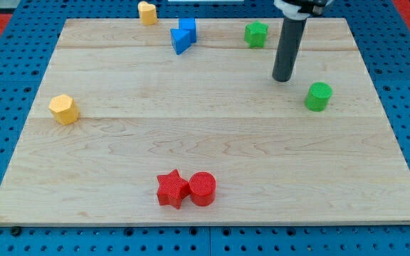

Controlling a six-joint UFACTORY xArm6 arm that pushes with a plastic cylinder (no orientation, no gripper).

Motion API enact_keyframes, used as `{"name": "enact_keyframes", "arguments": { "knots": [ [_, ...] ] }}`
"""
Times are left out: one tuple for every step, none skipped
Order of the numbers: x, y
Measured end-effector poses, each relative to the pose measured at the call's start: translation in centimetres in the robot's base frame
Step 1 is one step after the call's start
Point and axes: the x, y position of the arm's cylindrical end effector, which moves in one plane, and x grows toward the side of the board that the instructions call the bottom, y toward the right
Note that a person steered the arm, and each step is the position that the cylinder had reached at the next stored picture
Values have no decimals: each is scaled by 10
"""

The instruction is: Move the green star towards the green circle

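Note:
The green star [256, 33] lies near the view's top, right of centre. The green circle [319, 96] stands at the view's right, below and to the right of the star. My tip [283, 78] rests on the board between them, below and to the right of the star and left of and slightly above the circle. It touches neither block.
A blue cube [188, 28] and a blue triangle [179, 40] sit together at the top centre. A yellow block [147, 13] is at the top edge, a yellow hexagon [63, 109] at the left. A red star [172, 188] and red circle [202, 188] touch near the bottom.

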Motion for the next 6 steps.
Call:
{"name": "enact_keyframes", "arguments": {
  "knots": [
    [-49, 34],
    [-135, 39],
    [-156, 14],
    [-155, -50],
    [-140, -57],
    [-131, -39]
  ]
}}
